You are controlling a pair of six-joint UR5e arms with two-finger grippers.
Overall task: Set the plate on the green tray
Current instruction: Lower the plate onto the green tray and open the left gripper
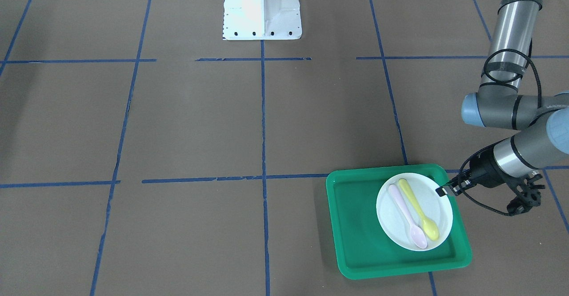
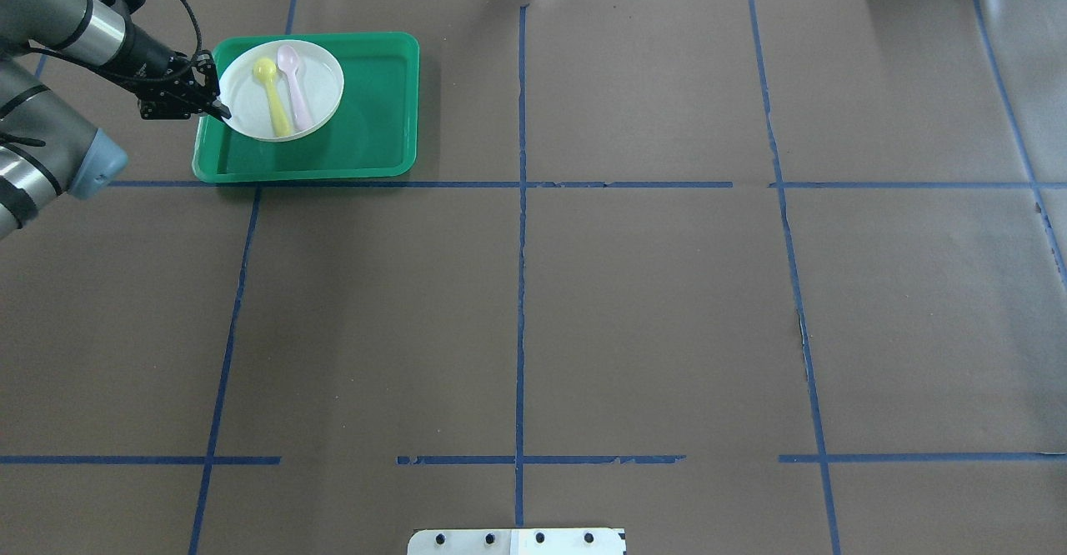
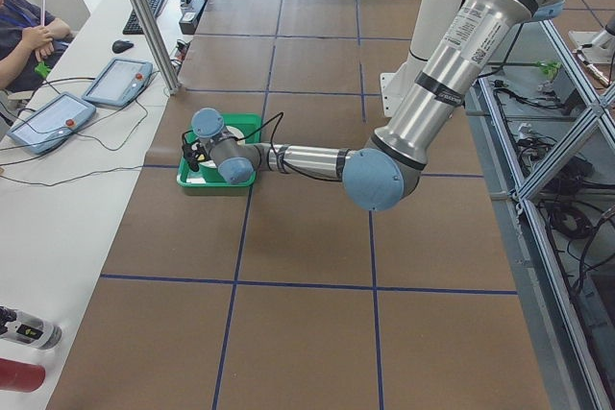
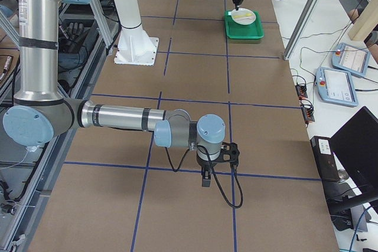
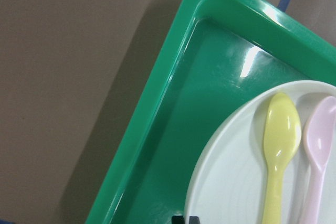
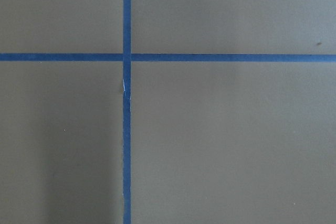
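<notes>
Plate point(image 5: 226, 182) at green tray point(image 1: 355, 225), left claw point(image 1: 446, 191) on its rim

Plate is within the green tray's outline, toward its left side and close to the wall. I can't tell if it's fully down on the tray floor. Yellow spoon point(image 1: 417, 207) and pink spoon point(image 1: 405, 216) lie side by side on it, bowls away from the robot. Left claw has its jaws nearly together, pinching the plate's left rim. Tray sits far left on the surface point(image 1: 200, 122). Right claw point(image 4: 205, 176) hangs over bare surface by blue tape lines point(image 6: 127, 129), well apart from the tray. I can't tell its opening.
</notes>
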